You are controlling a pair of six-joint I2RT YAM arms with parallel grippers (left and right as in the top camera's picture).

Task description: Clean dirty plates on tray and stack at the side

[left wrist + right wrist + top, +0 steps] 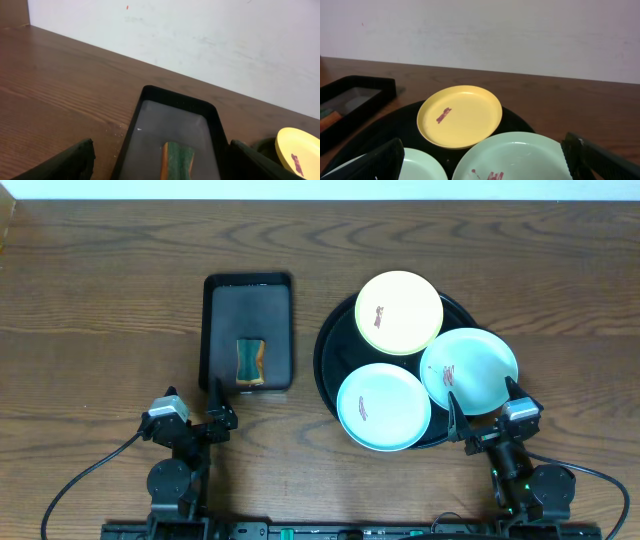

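The round black tray (332, 340) sits right of centre and holds three plates, each with a small red smear. The pale yellow plate (399, 312) is at the back; it also shows in the right wrist view (460, 116). One mint-blue plate (384, 407) is at the front left, the other mint-blue plate (469, 371) at the right (520, 157). My left gripper (191, 411) is open and empty just in front of the rectangular tray. My right gripper (486, 417) is open and empty at the round tray's front right rim, over the right mint plate's edge.
A smaller rectangular black tray (225, 300) lies left of centre with a green and orange sponge (250, 362) in its near half; both show in the left wrist view (177, 159). A pale wall runs behind the wooden table.
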